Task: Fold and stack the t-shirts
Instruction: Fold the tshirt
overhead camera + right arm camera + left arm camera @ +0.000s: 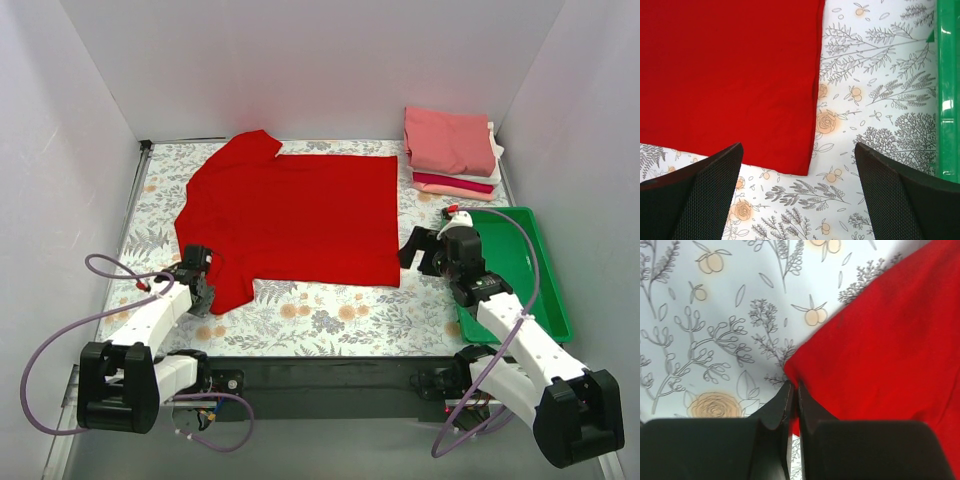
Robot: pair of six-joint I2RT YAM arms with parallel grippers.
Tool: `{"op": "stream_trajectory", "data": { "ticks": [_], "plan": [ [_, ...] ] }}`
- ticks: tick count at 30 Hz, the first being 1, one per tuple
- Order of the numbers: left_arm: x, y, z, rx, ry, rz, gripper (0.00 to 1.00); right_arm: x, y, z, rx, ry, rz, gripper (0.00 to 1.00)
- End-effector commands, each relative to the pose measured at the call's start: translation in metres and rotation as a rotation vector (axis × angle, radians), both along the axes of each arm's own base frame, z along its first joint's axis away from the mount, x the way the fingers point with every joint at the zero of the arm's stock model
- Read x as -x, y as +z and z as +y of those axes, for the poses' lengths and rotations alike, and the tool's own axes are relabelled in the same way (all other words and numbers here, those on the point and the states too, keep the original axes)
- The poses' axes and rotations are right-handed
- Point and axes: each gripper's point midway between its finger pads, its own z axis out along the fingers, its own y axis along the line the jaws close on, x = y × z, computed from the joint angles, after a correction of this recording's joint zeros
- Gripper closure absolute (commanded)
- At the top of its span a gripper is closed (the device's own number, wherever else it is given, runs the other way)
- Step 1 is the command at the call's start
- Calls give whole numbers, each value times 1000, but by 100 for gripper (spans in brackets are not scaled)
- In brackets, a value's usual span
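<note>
1. Left hand (196, 272). Low over the near left part of the worktop (320, 315), which has a floral print cover. Clenched: the two dark fingers are pressed almost together. The edge of the near sleeve meets their tips, and a sliver of red shows in the narrow slit between them, so it is grasping the sleeve hem.

2. Right hand (421, 252). Released, with its fingers spread wide apart and nothing between them. It hangs over the bare floral print, just off the near right corner of the cloth.

3. Red t-shirt (300, 215). One item, plain bright red, spread flat on the worktop between the two hands and reaching away beyond both.
- The near sleeve lies at the left hand, and the second sleeve lies farther off on the same side.
- The straight bottom hem runs just inward of the right hand, with its near corner directly ahead of the open fingers.
- The cloth lies smooth there.

4. Green tray (545, 290). Plastic, with a raised rim, on the outer side of the right hand. Its rim shows at the edge of the right wrist view.

5. Stack of folded t-shirts (452, 150). Beyond the right hand, at the far right corner of the worktop, apart from the red t-shirt.
- Salmon-pink rectangle on top.
- White, crimson and peach edges show beneath it.
</note>
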Motion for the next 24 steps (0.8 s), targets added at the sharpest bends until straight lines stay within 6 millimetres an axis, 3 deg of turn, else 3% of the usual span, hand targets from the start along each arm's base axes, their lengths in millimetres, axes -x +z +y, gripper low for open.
{"op": "stream_trajectory", "data": {
  "ticks": [1, 7, 11, 16, 24],
  "plan": [
    [3, -14, -4, 24, -18, -12, 100, 1, -5, -3, -22, -42, 3, 2],
    [-4, 1, -6, 40, -33, -125, 100, 29, -29, 28, -147, 96, 129, 4],
    [-16, 13, -16, 80, -92, -234, 100, 47, -53, 43, -139, 137, 220, 13],
    [-18, 18, -16, 82, -85, -255, 100, 48, -69, 46, -93, 104, 274, 23],
    [-25, 25, -25, 119, -121, -254, 100, 33, -79, 40, -48, 17, 295, 41]
  ]
}}
